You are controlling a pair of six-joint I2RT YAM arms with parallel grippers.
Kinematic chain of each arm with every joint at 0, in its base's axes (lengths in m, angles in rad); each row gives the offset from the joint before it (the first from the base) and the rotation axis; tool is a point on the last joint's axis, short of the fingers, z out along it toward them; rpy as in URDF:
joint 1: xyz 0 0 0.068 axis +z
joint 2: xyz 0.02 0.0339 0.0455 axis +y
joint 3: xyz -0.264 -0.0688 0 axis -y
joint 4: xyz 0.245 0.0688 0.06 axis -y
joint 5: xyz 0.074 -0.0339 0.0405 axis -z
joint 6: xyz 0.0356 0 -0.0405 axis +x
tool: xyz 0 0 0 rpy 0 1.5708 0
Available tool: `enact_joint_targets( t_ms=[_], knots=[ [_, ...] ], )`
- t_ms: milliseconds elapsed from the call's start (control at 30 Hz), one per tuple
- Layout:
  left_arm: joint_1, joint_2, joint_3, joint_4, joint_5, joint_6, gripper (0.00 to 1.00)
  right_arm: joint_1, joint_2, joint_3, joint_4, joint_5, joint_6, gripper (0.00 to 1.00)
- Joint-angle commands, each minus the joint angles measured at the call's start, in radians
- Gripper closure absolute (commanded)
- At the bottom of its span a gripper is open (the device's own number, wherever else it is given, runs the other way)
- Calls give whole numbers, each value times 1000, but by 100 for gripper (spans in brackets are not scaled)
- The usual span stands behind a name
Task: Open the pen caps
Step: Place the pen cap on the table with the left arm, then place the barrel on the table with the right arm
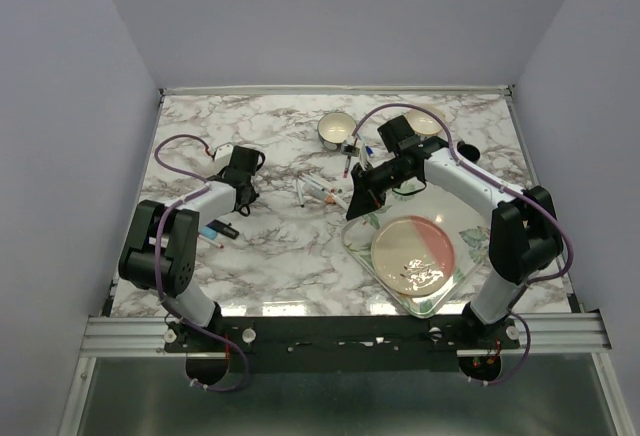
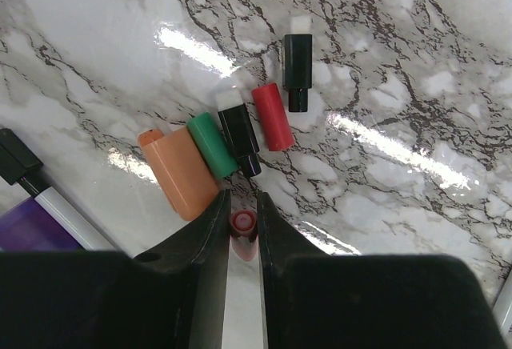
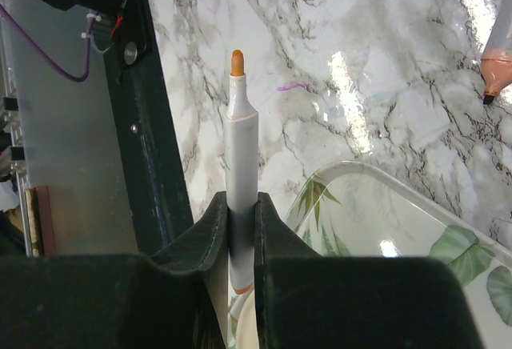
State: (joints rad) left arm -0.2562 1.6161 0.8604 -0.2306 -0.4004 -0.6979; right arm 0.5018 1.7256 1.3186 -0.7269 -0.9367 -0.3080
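Note:
In the left wrist view my left gripper [image 2: 242,198] hangs low over the marble, shut on a small pinkish-red pen cap [image 2: 242,222] standing on end between the jaws. Just beyond its tips lie loose pen caps in a row: orange [image 2: 178,171], green [image 2: 212,144], black [image 2: 240,131], red [image 2: 273,116] and another black one [image 2: 298,71]. My right gripper [image 3: 240,201] is shut on a white pen barrel [image 3: 239,141] whose orange tip [image 3: 237,62] is bare. From above, the left gripper [image 1: 240,192] is at the left and the right gripper [image 1: 358,199] near the middle.
A leaf-patterned tray [image 1: 355,241] holding a pink and cream plate [image 1: 415,256] sits at the right front. A cup [image 1: 337,130] and a bowl [image 1: 425,121] stand at the back. Uncapped pens [image 1: 318,194] lie mid-table, and a purple pen [image 2: 36,209] lies left of my left gripper.

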Motion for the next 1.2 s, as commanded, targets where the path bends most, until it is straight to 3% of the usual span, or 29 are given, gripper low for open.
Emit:
enact_joint_targets(
  t_ms=[0, 200, 500, 633, 733, 900, 1000, 1167],
  knots=[
    [5, -8, 26, -19, -46, 0, 74, -6, -31, 1, -11, -24, -14, 100],
    [5, -45, 25, -26, -43, -9, 64, -6, -27, 1, -11, -25, -16, 99],
    [5, -151, 35, -36, 15, -17, 63, -6, -24, -1, -12, -8, -25, 100],
    [5, -206, 46, -38, 77, -14, 57, -5, -23, -7, -5, 19, -29, 99],
    [5, -261, 51, -35, 124, 1, 48, -6, -21, -10, 1, 38, -28, 99],
    [11, -390, 51, -35, 210, 49, 19, -6, -17, -15, 12, 94, -31, 99],
    [17, -471, 51, -42, 267, 87, 9, -5, -11, -13, 20, 134, -28, 99],
    [28, -613, 11, -30, 400, 161, 8, 4, -4, -13, 37, 226, -14, 100]
  ],
)
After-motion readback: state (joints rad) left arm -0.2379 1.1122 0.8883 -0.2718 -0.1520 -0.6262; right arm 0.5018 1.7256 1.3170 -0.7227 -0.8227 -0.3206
